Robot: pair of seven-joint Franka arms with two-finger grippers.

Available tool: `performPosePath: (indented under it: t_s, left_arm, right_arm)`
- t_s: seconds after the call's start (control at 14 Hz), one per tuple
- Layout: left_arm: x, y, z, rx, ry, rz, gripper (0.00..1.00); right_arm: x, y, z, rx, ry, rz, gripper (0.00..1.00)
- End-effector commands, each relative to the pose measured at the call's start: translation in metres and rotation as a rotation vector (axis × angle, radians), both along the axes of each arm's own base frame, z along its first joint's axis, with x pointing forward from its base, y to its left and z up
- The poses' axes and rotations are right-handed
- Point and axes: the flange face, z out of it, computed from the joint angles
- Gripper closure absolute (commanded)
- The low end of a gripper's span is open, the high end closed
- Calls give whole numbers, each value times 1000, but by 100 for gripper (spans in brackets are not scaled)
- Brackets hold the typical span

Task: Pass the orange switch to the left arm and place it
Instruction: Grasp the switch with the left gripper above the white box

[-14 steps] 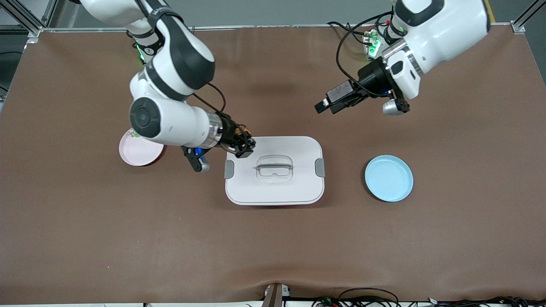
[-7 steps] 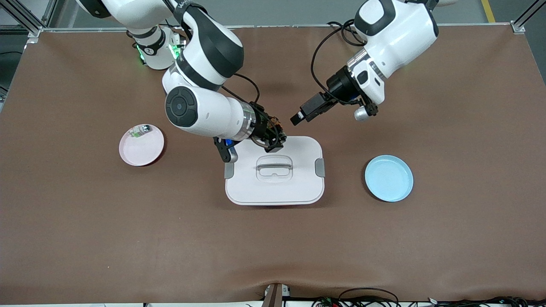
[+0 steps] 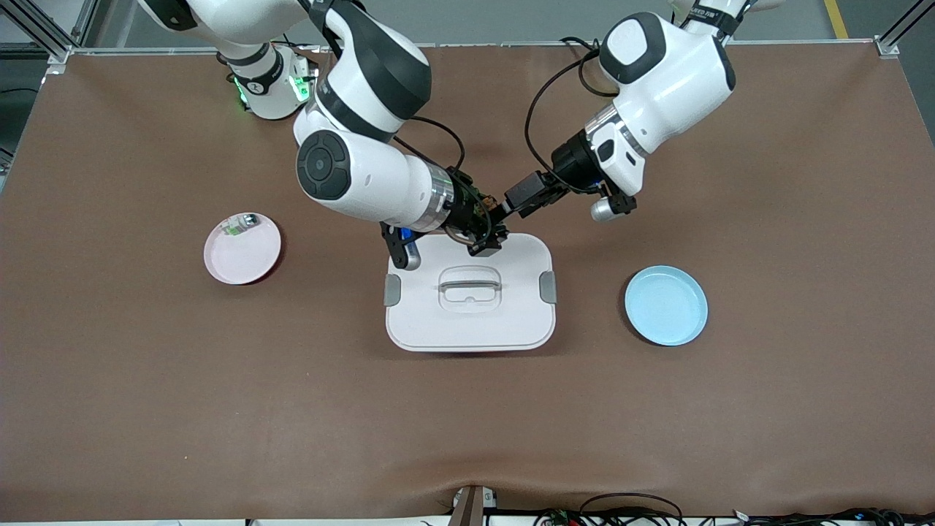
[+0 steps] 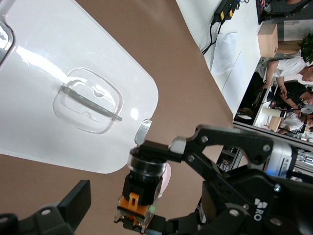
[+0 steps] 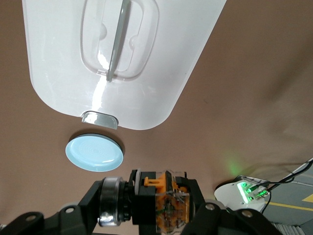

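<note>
The orange switch (image 3: 487, 212) is held in my right gripper (image 3: 488, 225), which is shut on it over the edge of the white box (image 3: 467, 325) that lies farthest from the front camera. In the right wrist view the switch (image 5: 164, 200) sits clamped between the right gripper's fingers (image 5: 90, 208). My left gripper (image 3: 507, 205) is open and right beside the switch. In the left wrist view the switch (image 4: 143, 188) hangs close by one left finger (image 4: 73, 205), with the right gripper (image 4: 230, 161) holding it over the box (image 4: 58, 63).
A blue plate (image 3: 665, 305) lies toward the left arm's end of the table and also shows in the right wrist view (image 5: 94, 153). A pink plate (image 3: 242, 256) with a small white-and-green part (image 3: 237, 225) lies toward the right arm's end.
My right gripper has carried the switch toward the left arm's end, along the box's edge. My left gripper has come down and across to meet it.
</note>
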Motion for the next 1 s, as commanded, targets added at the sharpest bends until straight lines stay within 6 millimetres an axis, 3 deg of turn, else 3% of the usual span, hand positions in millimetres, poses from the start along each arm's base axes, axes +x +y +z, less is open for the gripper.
performPosePath:
  t_s: [0.0, 0.64, 0.78, 0.93]
  left_arm:
    - [3, -8, -3, 11, -24, -25, 0]
    - [13, -11, -7, 13, -23, -35, 0]
    - [13, -11, -7, 12, -23, -36, 15]
    - [12, -12, -6, 11, -25, -37, 18]
  right_arm:
    - [6, 2, 11, 55, 27, -34, 100]
    - [13, -4, 19, 87, 32, -56, 100]
    - [16, -6, 25, 119, 43, -72, 100]
    - [22, -10, 28, 136, 35, -96, 100]
